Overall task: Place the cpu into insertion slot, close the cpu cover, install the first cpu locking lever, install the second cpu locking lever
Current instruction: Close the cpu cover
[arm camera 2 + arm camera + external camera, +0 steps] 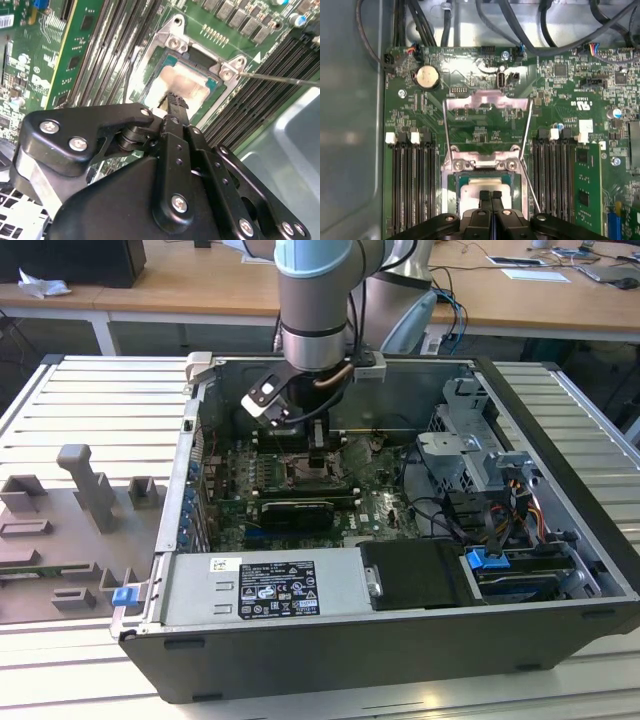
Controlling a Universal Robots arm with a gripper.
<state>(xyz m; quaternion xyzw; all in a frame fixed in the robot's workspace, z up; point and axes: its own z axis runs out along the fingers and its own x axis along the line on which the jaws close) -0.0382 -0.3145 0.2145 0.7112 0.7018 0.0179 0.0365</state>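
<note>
The cpu (475, 186) (192, 82) lies flat in its socket on the green motherboard, pale face up. The cpu cover (487, 102), a silver frame with a square cut-out, is swung open away from the socket on its hinge (485, 162). My gripper (490, 196) (175, 100) hangs right over the cpu's near edge with its two black fingers pressed together and nothing between them. In the exterior view the gripper (318, 452) reaches down into the open computer case. Thin wire locking levers (526, 145) (280, 79) stand unlatched beside the socket.
Black memory slots (410, 185) (555, 180) flank the socket on both sides. Cables (520, 30) run along the case wall. A black card (295, 512), power supply (265, 588) and drive cage (470, 455) fill the case. A grey fixture (85, 485) stands at the exterior view's left.
</note>
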